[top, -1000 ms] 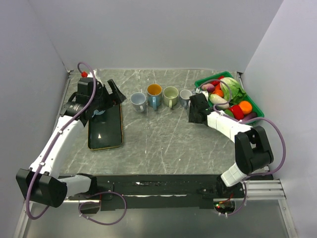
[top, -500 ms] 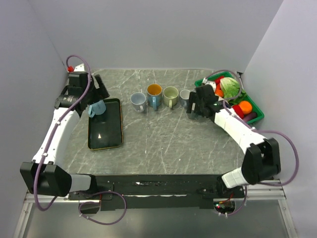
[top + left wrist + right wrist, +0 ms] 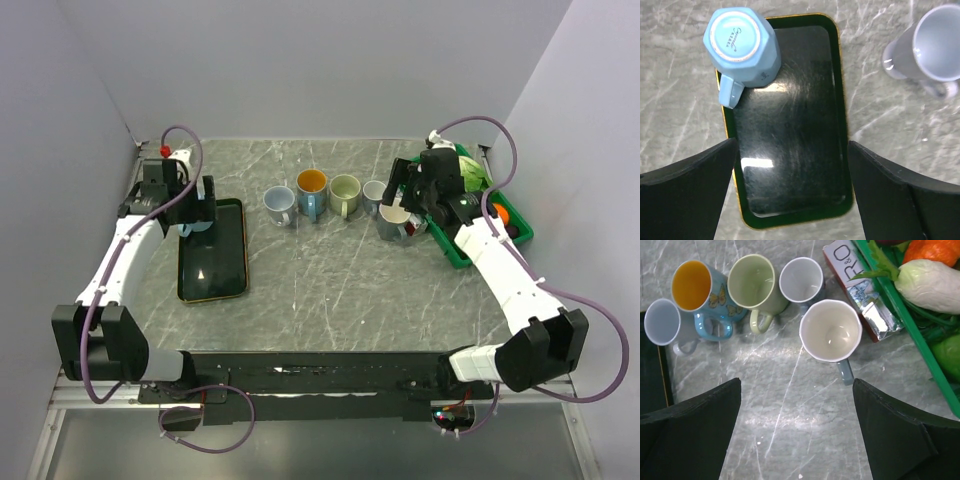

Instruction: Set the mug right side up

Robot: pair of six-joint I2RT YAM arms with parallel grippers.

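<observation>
The blue mug point(image 3: 742, 47) sits base-up at the upper left of my left wrist view, on the black tray's point(image 3: 790, 165) corner, apparently flat. My left claw point(image 3: 792, 145) gapes empty above the tray. My right claw point(image 3: 796, 382) gapes empty over the tabletop point(image 3: 790, 440), near an upright cream mug point(image 3: 831, 331).

A robotics lab test cell: plain grey walls point(image 3: 330, 70) box in a marble-look worktop point(image 3: 330, 290) on three sides. Two cabled arms point(image 3: 120, 262) are bolted to a metal rail point(image 3: 330, 375) at the worktop's near edge. The worktop carries staged props: mugs point(image 3: 312, 195), a tray point(image 3: 212, 265), and a crate point(image 3: 905, 324) of vegetables point(image 3: 932, 282).
</observation>
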